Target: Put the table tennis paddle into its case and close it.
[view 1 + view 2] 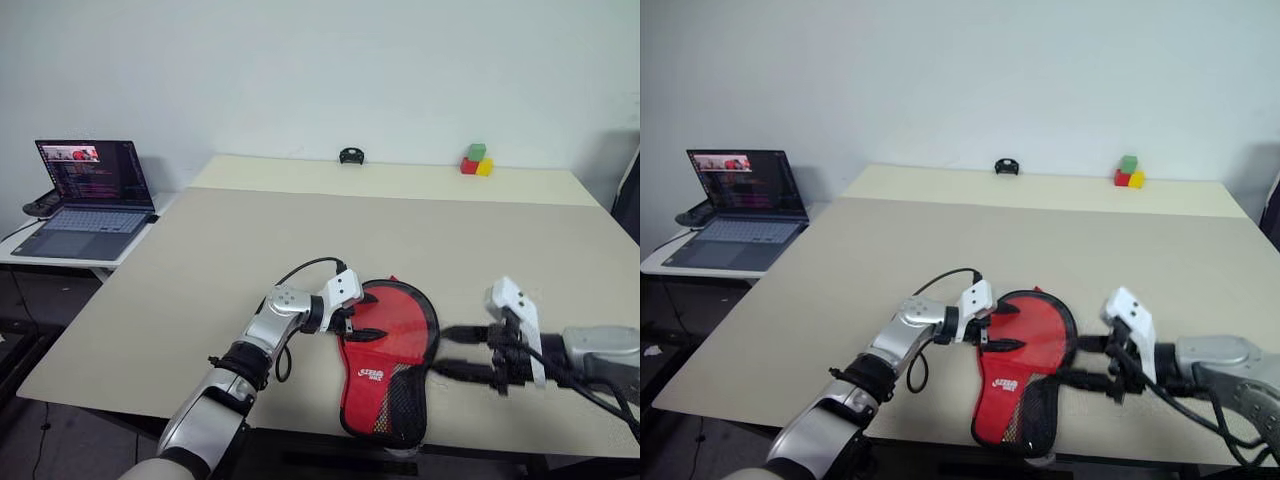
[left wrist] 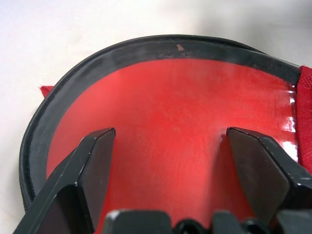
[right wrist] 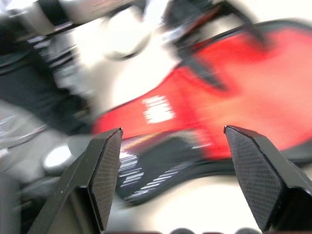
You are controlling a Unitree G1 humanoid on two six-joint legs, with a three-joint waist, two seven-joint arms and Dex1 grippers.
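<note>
From the head, the case (image 1: 388, 362) lies red side up at the near edge of the worktop (image 1: 250, 260), logo and mesh pocket toward the robot. The left hand (image 1: 362, 320) rests spread wide on its round end; the right hand (image 1: 452, 350) hovers just beside the case, fingers apart, holding nothing. Left wrist: wide black fingers (image 2: 87, 170) over a glossy red face and zipper rim. Right wrist (blurred): parted fingers (image 3: 105, 168) beside the case.

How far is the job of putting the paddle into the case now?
Done: the paddle is not seen apart; a glossy red face lies inside the case's black rim. In hand: left gripper open over the case, right gripper open beside it. Left: closing the zipper, whose state I cannot tell.
</note>
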